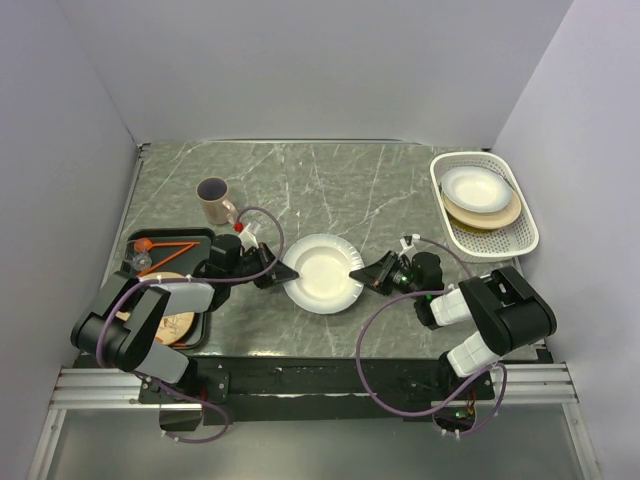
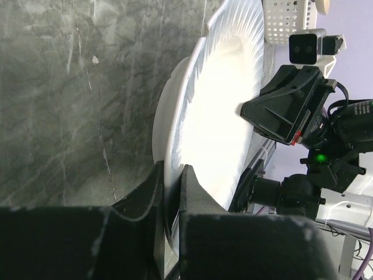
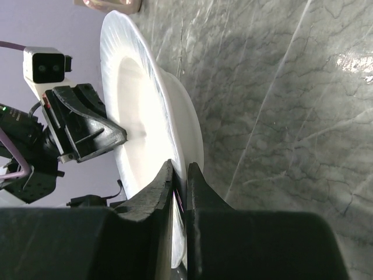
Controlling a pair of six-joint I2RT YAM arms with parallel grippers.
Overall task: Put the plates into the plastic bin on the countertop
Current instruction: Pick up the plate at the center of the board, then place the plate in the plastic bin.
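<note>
One white ribbed plate (image 1: 322, 275), rim pinched by left end effector (image 1: 287, 272), right end effector (image 1: 357, 275)

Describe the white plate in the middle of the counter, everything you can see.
The white plate is round and glossy, with a finely ribbed rim and a plain shallow well, empty. It lies roughly level at the front middle of the countertop. The left gripper pinches its left rim, the right gripper its right rim. Whether it rests on the stone or is lifted is unclear.
</note>
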